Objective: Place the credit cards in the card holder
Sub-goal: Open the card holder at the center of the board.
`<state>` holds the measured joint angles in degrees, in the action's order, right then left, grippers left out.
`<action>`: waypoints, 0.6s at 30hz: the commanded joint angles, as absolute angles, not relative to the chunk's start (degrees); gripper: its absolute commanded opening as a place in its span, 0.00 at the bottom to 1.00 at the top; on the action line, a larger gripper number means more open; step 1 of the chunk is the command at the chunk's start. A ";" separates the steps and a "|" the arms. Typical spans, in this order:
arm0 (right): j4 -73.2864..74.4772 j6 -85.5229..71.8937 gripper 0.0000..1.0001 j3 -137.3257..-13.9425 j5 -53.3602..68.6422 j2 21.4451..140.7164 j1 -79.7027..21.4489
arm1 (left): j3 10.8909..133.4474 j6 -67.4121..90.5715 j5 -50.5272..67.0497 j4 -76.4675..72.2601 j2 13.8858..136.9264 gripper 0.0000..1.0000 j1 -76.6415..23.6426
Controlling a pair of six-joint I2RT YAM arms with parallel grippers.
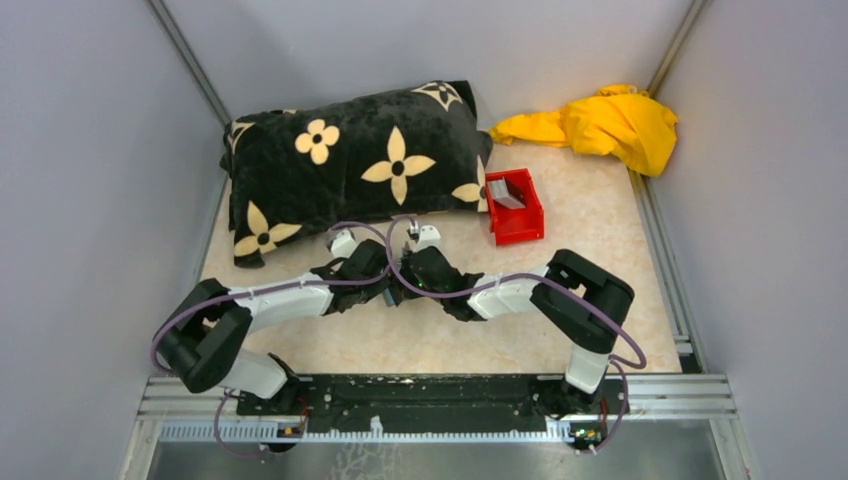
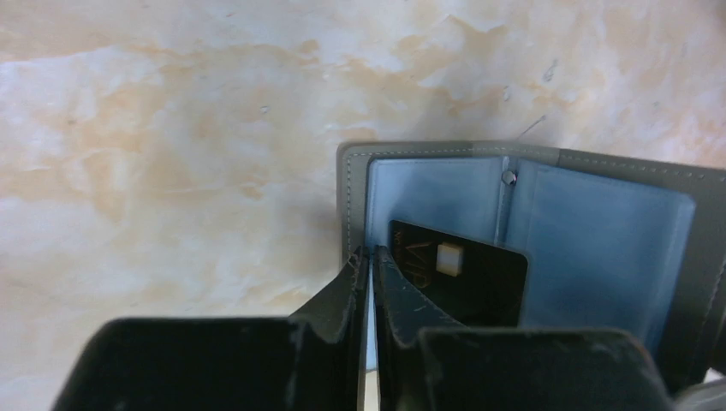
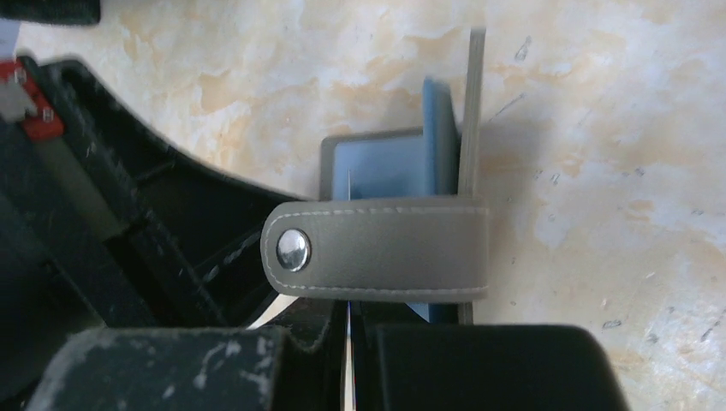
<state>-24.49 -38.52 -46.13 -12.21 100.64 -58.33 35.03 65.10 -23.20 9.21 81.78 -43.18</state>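
The grey card holder (image 2: 591, 163) is held open over the marbled table, its blue inner sleeves showing. A black credit card (image 2: 475, 278) with a pale chip sits in its left sleeve. My left gripper (image 2: 370, 255) is shut on a thin leaf at the holder's left edge, beside that card. In the right wrist view the holder's grey snap strap (image 3: 385, 248) crosses just in front of my right gripper (image 3: 350, 308), which is shut on another thin leaf of the holder. More grey credit cards (image 1: 505, 192) stand in the red bin (image 1: 520, 228). In the top view both grippers meet mid-table and hide the holder.
A black pillow (image 1: 350, 165) with cream flowers lies along the back left. A crumpled yellow cloth (image 1: 600, 125) sits in the back right corner. Grey walls enclose the table on three sides. The left arm's black fingers (image 3: 128, 223) fill the left of the right wrist view.
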 commanded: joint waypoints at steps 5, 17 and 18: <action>-19.44 -36.85 0.00 -44.02 -10.07 98.53 -57.56 | 34.45 66.15 -19.10 11.34 89.59 0.08 -43.02; -20.83 -35.38 0.00 -43.41 -7.85 95.89 -52.81 | 34.19 65.93 -18.54 11.91 93.27 0.08 -42.37; -20.80 -35.22 0.00 -43.49 -7.79 95.67 -52.62 | 34.19 65.89 -18.54 11.94 93.33 0.08 -42.29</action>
